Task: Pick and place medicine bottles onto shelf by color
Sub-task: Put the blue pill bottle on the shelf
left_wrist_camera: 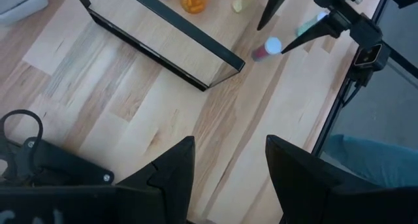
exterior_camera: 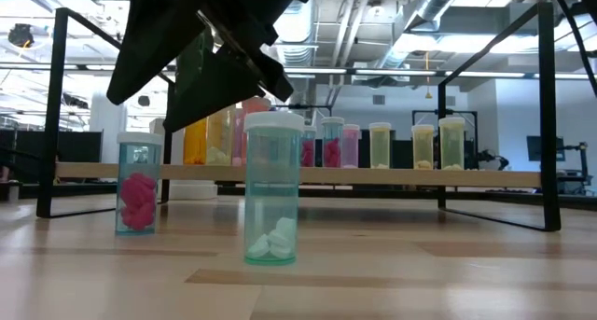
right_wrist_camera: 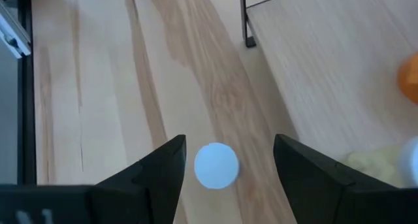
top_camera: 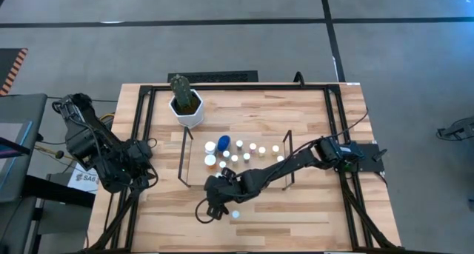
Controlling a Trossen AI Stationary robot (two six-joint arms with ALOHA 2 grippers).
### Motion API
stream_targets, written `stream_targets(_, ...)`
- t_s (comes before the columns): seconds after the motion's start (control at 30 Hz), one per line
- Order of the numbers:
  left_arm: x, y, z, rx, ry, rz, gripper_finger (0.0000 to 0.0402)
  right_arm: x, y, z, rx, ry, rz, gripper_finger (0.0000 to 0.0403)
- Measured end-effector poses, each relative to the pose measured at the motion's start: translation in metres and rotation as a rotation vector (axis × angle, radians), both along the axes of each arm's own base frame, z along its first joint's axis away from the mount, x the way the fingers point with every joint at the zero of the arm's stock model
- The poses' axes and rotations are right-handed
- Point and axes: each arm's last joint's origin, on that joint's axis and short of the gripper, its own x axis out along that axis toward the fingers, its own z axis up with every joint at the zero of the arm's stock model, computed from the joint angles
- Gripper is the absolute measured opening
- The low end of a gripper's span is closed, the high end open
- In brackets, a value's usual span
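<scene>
Several medicine bottles stand in rows on the low shelf [top_camera: 244, 134], among them a blue-capped one [top_camera: 224, 143] and an orange one [top_camera: 210, 161]. Two more stand upright on the table in front of the shelf: one with pink pills [exterior_camera: 138, 185] and one with white pills [exterior_camera: 272, 194]. My right gripper [right_wrist_camera: 228, 145] hangs open over the pink-pill bottle's white cap [right_wrist_camera: 217, 165], one finger on each side and above it, touching nothing. My left gripper [left_wrist_camera: 230, 149] waits open near the table's left edge [top_camera: 137, 181], with nothing between its fingers.
A white pot with a cactus [top_camera: 187, 106] stands behind the shelf's left end. The shelf's dark-framed end panel [left_wrist_camera: 163, 38] rises close to the right gripper. A black frame [top_camera: 145, 135] runs around the table. Bare wood lies along the near edge.
</scene>
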Motion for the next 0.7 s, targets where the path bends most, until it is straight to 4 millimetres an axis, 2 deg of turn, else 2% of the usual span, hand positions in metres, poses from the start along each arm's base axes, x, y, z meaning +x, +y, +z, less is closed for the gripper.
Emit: stream_targets(0.7,0.0,0.0,0.0001,-0.005,0.0,0.009,0.0174,-0.0007,0.0022,0.0,-0.05,0.0,0.061,0.0255)
